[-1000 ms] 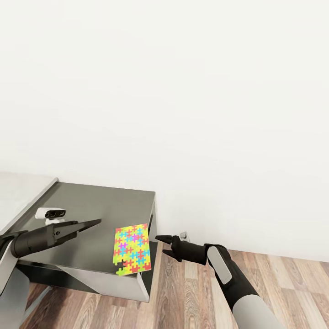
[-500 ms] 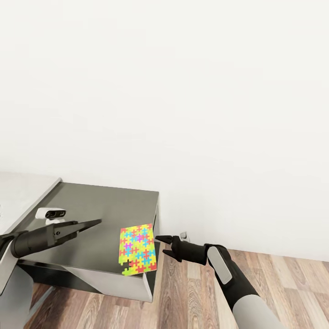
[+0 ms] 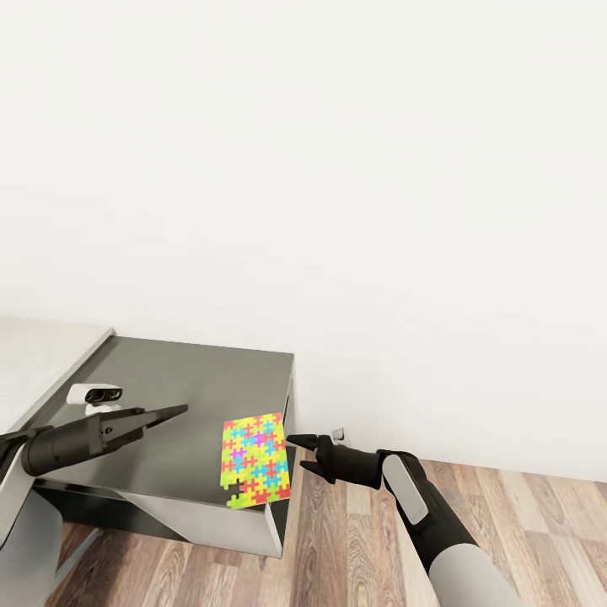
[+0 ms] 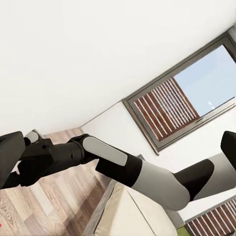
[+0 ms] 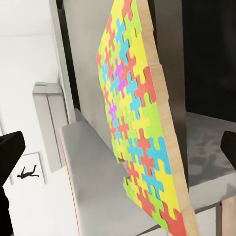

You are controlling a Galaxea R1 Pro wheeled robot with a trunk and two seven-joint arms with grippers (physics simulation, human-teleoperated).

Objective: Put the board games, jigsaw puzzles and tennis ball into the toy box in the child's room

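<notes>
Puzzle lies flat at the dark table's corner, overhanging its edge, just ahead of the right gripper. Right jaws spread wide and empty, tips cut off in the wrist view. Left gripper hovers over the table; its jaws are open and empty.

Likely a home bedroom: wood-plank floor, corner desk, window.
</notes>
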